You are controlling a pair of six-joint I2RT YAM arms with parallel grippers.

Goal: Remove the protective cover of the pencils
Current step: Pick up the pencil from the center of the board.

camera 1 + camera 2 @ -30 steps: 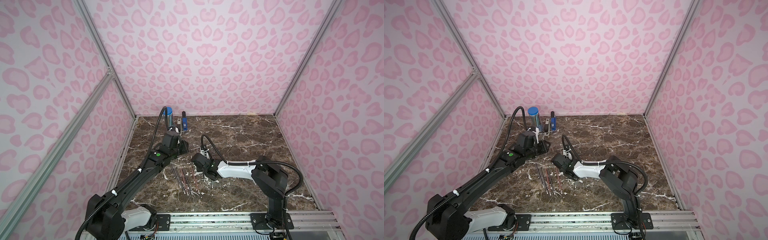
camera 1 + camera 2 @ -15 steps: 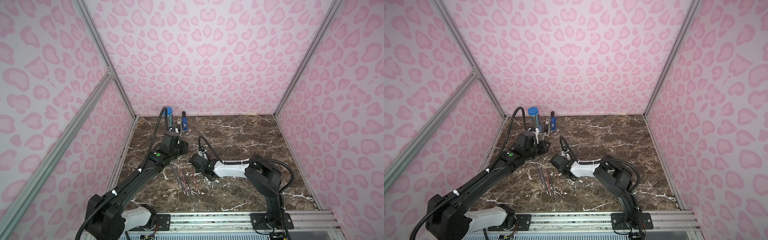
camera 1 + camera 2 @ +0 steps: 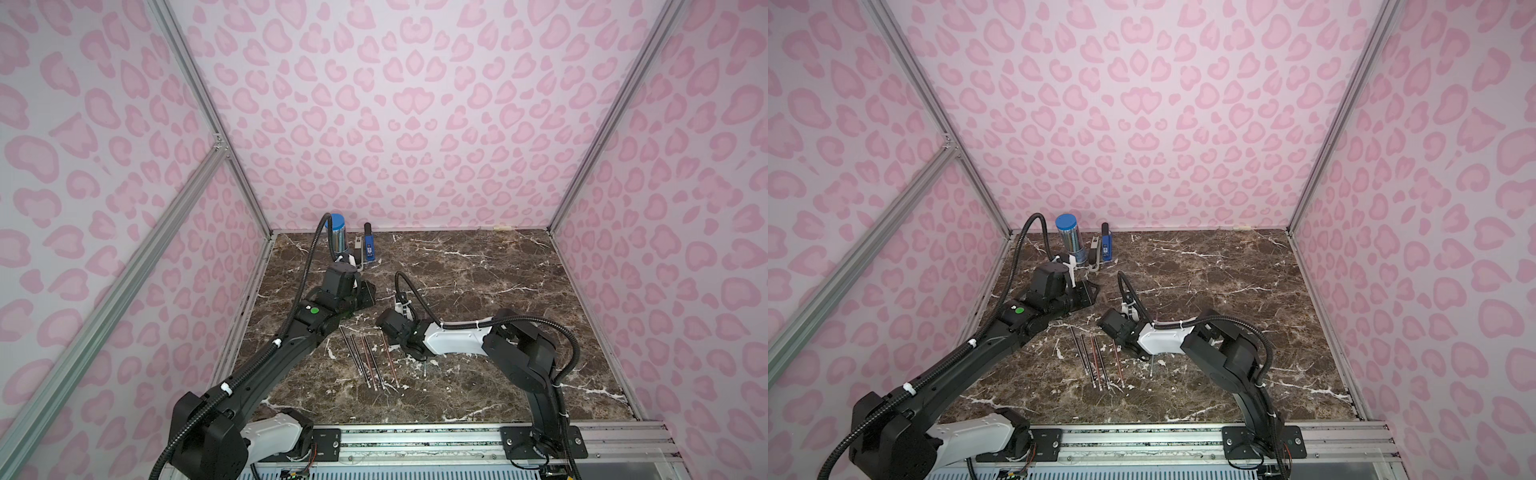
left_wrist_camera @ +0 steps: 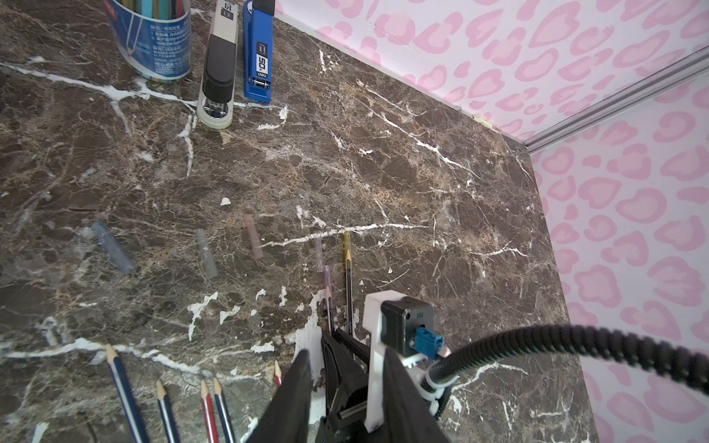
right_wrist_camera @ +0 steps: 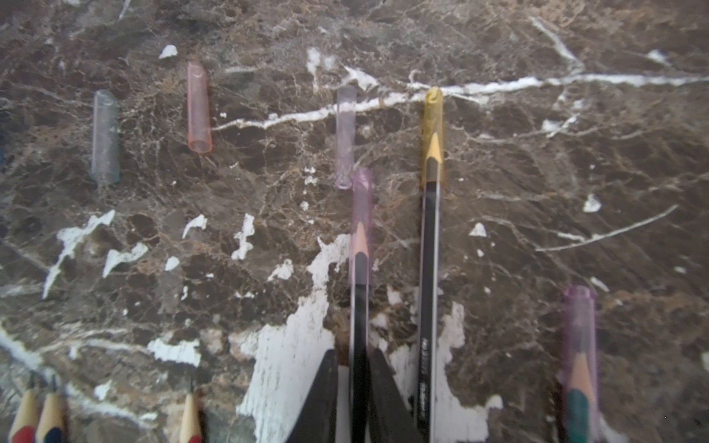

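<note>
Marble tabletop (image 3: 478, 291): brown, veined with white.
Tube of coloured pencils (image 3: 337, 239): clear, blue-lidded, upright in the far-left corner of the tabletop.
Staplers: grey-and-black stapler (image 4: 218, 73) just beside the tube, blue stapler (image 4: 258, 57) just beside that, both lying at the far edge.
Left gripper (image 3: 368, 297): above the tabletop, between the staplers and the loose pencils; fingers (image 4: 293, 399) parted, nothing seen gripped.
Loose caps (image 4: 207, 253): short translucent sleeves, blue-grey, grey, pink and clear, lying apart in a row on the far side of the pencil tips.
Bare pencils (image 3: 365, 361): five side by side, left of the tabletop's middle toward the near edge, sharpened tips pointing at the far edge.
Right gripper (image 5: 353, 353): low over the tabletop, just right of the bare row; fingers close on either side of one pencil; cannot tell whether actually clamped.
Black pencil with lilac cap (image 5: 359, 307): between those fingers, cap on the tip, cap end just beside the clear loose sleeve.
Black pencil with yellow cap (image 5: 429, 268): just right of it, parallel, cap on.
Green pencil with purple cap (image 5: 578, 410): farther right, cap on, tip nearer the near edge than the other two.
</note>
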